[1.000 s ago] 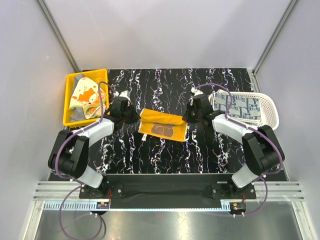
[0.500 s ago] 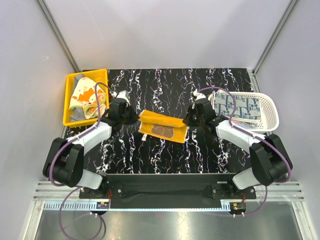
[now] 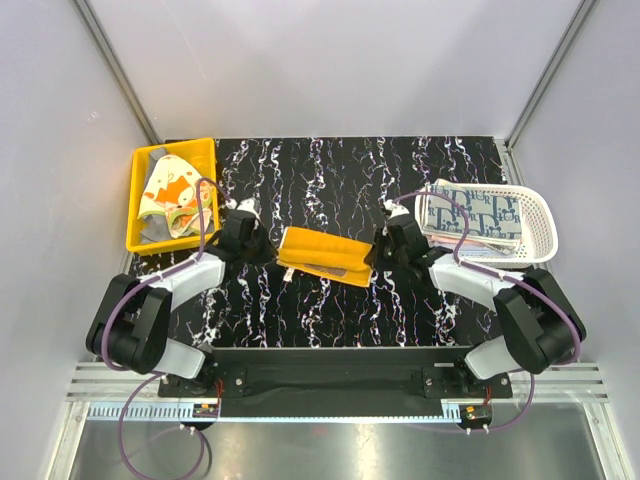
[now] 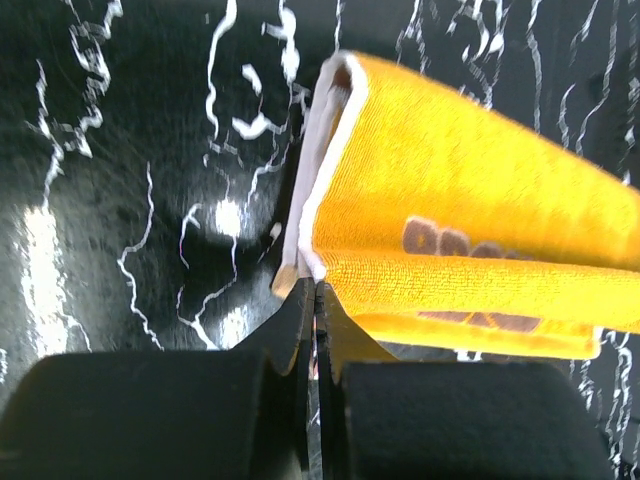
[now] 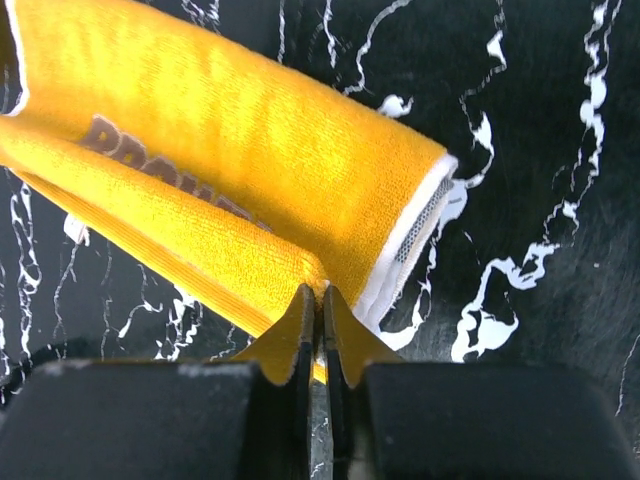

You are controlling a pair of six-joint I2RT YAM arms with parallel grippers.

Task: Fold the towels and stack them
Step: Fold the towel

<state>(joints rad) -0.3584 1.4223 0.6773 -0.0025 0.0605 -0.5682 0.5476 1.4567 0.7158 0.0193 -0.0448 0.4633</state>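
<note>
We see a yellow plastic bin [image 3: 133, 205] at the far left corner of the black, white-veined bench [image 3: 330, 170]. A white slotted basket [image 3: 545, 215] sits at the bench's right edge, well apart from the bin.

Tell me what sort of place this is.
Probably a robot lab cell: plain grey walls, a black marbled table, and a left arm and right arm bolted at its edge, holding an orange towel.

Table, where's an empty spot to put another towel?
Bare table lies beyond the orange towel, between yellow bin and white basket, and on its near side. Crowded middle: left tool and right tool pinch the towel.
</note>
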